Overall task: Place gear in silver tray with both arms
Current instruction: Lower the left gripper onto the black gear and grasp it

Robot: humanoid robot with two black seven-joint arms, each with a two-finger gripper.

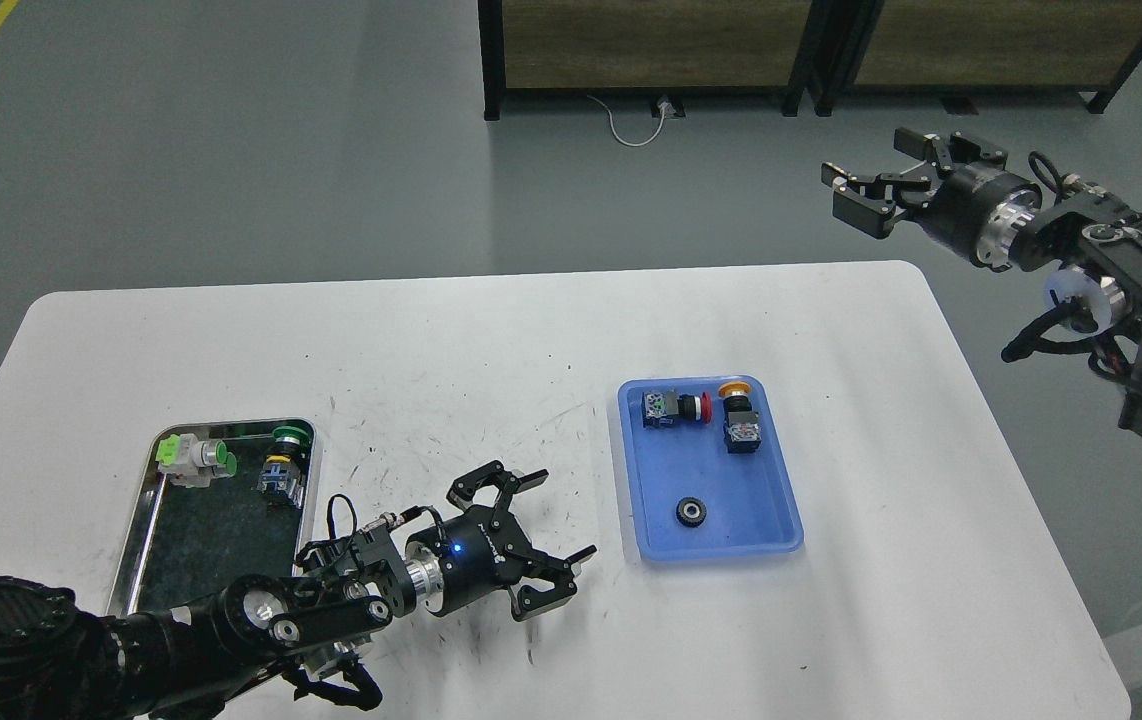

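Observation:
The silver tray [201,540] lies at the front left of the table and holds a green-and-white switch [193,457] and a green-capped button [283,462]. My left gripper [556,525] is open and low over the table, just right of the tray and left of the blue tray. The small black gear that lay loose on the table does not show; the gripper covers that spot. A second black gear [690,512] lies in the blue tray [776,520]. My right gripper [866,195] is open and empty, held high beyond the table's far right corner.
The blue tray also holds a red-capped button [676,408] and a yellow-capped button [739,420]. The white table [551,340] is scuffed in the middle. Dark cabinets [651,50] stand on the floor at the back.

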